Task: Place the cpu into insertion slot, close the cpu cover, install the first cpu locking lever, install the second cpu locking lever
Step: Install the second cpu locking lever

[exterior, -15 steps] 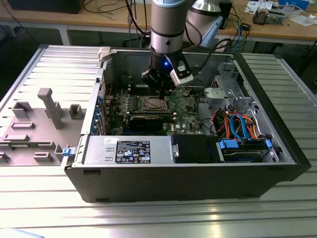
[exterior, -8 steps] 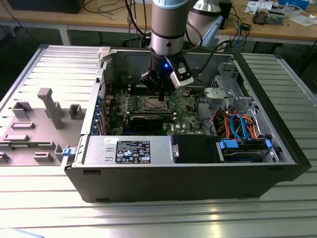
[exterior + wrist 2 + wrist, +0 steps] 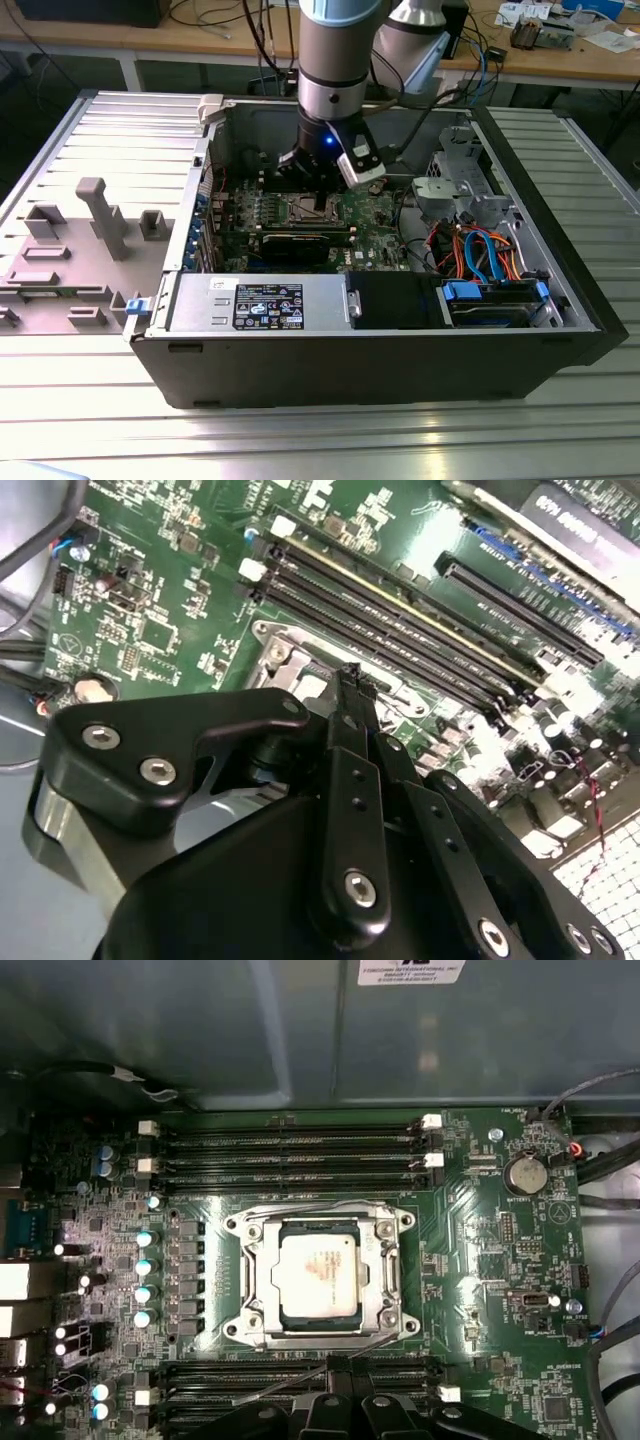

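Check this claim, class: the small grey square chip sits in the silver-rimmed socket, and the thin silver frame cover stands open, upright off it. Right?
One part is wrong. In the first wrist view, the small grey square chip does sit in the silver-rimmed socket, but the thin silver frame cover lies closed, flat around it.

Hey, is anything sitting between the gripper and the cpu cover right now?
Nothing visible. In the first wrist view the gripper hangs at the socket's edge, over the memory slots, and the cpu cover lies closed around the cpu with open board between them.
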